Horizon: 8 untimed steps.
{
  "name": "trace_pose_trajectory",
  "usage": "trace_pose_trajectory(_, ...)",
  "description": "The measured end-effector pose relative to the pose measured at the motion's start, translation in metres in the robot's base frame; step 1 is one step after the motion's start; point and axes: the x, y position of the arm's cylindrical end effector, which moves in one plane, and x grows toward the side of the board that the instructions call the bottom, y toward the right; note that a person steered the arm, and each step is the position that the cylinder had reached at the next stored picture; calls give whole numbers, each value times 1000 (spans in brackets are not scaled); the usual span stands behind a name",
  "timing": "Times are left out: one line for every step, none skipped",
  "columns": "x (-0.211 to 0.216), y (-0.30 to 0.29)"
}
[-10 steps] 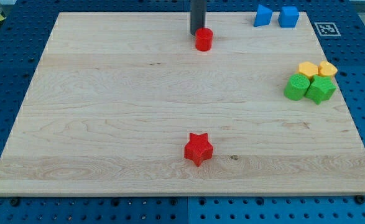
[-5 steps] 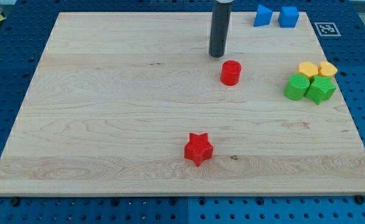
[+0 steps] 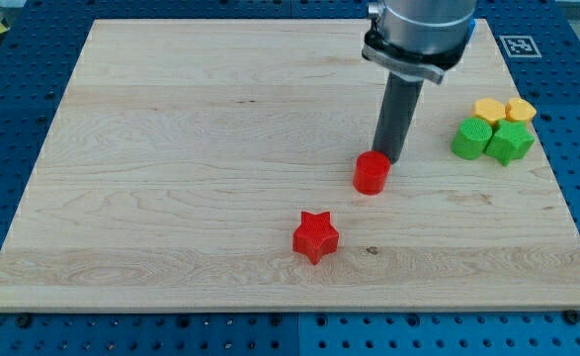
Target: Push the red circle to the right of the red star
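Note:
The red circle (image 3: 371, 173) lies on the wooden board (image 3: 171, 168), right of centre. My tip (image 3: 389, 158) stands just above and to the right of it, touching or nearly touching its upper right edge. The red star (image 3: 315, 236) lies lower down, below and to the left of the red circle, about a block's width apart from it.
Two green blocks (image 3: 491, 139) and two yellow blocks (image 3: 503, 109) are bunched near the board's right edge. The arm's body (image 3: 418, 30) covers the top right, hiding the blue blocks. A marker tag (image 3: 519, 45) sits off the board's top right corner.
The red circle has moved down the board from near the top edge toward the star. My tip followed it down and to the right. The arm's body now hides the blue blocks.

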Motion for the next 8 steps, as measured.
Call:
trace_pose_trajectory(1, 0)
trace_pose_trajectory(2, 0)
trace_pose_trajectory(28, 0)
trace_pose_trajectory(40, -4)
trace_pose_trajectory(36, -6)
trace_pose_trajectory(71, -27)
trace_pose_trajectory(66, -28)
trace_pose_trajectory(37, -26)
